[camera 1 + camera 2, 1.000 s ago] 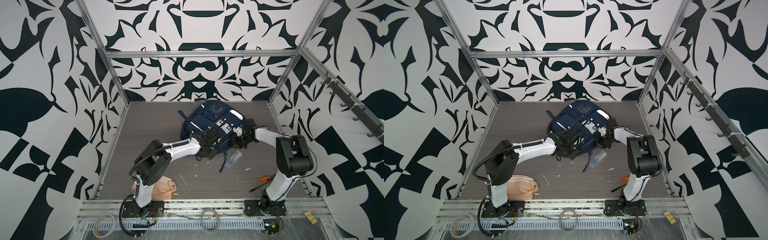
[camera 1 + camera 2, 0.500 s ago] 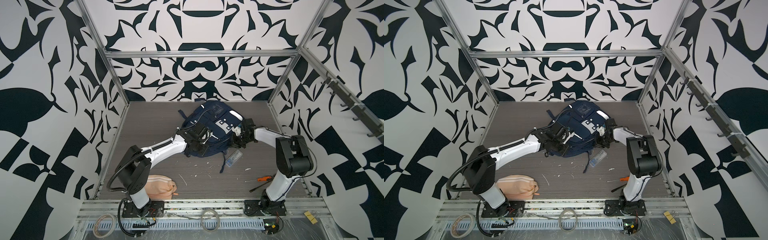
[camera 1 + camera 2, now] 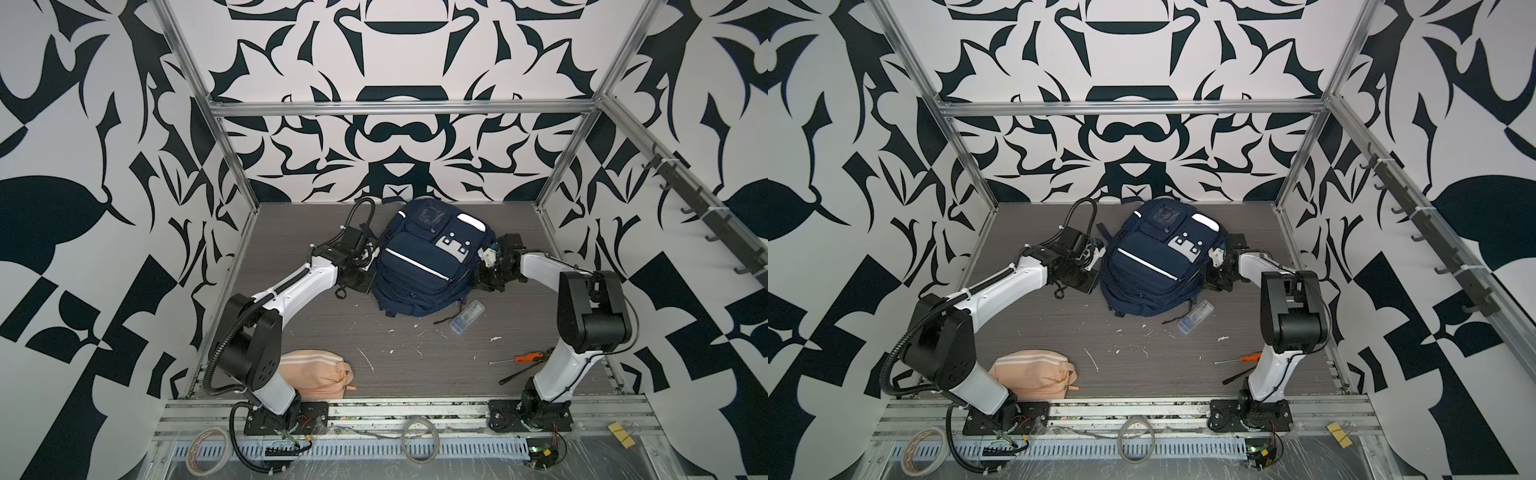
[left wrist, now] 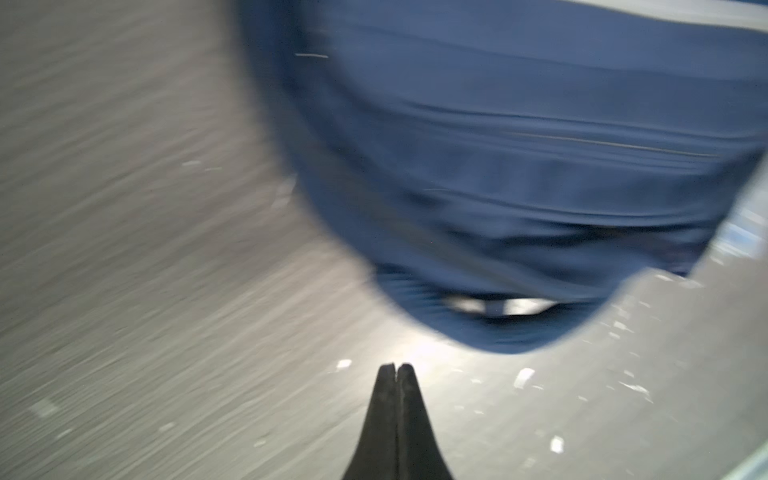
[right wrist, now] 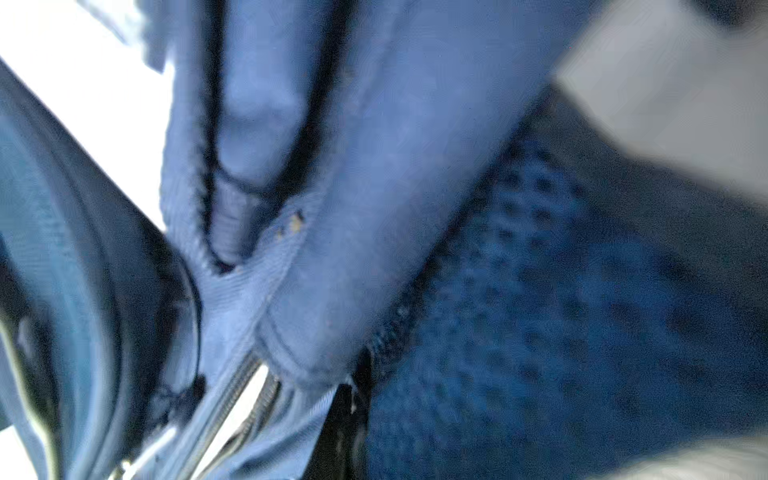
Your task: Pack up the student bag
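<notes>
While the student bag (image 3: pixel 428 257) lies near the far edge of the worktop (image 3: pixel 316 340), the left gripper (image 4: pixel 395 368) is seen pinched together, empty; the spacing of the right gripper (image 3: pixel 484 270) cannot be judged.

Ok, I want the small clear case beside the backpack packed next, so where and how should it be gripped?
Grip the clear case across its narrow width, near mid-length, coming straight down. It lies flat on the table, long, slim and slanted, so jaws turned to match should span it. The student bag crowds its far side, making a sideways approach awkward.
</notes>
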{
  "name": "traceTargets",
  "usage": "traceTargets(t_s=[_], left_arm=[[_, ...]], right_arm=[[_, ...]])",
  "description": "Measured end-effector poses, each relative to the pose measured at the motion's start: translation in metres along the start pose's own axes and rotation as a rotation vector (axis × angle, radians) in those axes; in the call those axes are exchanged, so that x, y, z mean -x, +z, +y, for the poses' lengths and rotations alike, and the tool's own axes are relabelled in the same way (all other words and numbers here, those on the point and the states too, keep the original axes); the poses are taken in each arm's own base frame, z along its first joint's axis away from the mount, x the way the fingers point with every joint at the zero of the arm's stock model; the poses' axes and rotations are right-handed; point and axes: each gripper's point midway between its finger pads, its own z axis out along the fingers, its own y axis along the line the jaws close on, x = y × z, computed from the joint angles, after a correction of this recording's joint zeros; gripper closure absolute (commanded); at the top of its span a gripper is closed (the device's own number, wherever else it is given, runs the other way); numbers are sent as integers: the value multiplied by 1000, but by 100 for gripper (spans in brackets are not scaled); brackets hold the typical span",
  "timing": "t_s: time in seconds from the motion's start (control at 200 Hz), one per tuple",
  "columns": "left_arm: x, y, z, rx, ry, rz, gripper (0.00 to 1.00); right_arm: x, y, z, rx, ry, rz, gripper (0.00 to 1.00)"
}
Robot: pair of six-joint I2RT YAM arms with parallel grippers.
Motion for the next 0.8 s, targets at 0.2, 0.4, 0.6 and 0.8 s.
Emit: traceTargets(t_s=[0.2,0.4,0.6,0.8], left_arm=[[17,-5,-7,-57,3,-27,84],[32,-18,-88,-241,109,-51,39],[39,-6,-169,-310,227,-28,26],[44,26,-163,-190,259,31,26]], right_arm=[[4,-5,-3,-10,-8,-5,100],[4,-7,0,-9,-26,-1,100],[4,-10,2,-7,-33,-7,100],[4,-10,2,-7,-34,-5,100]])
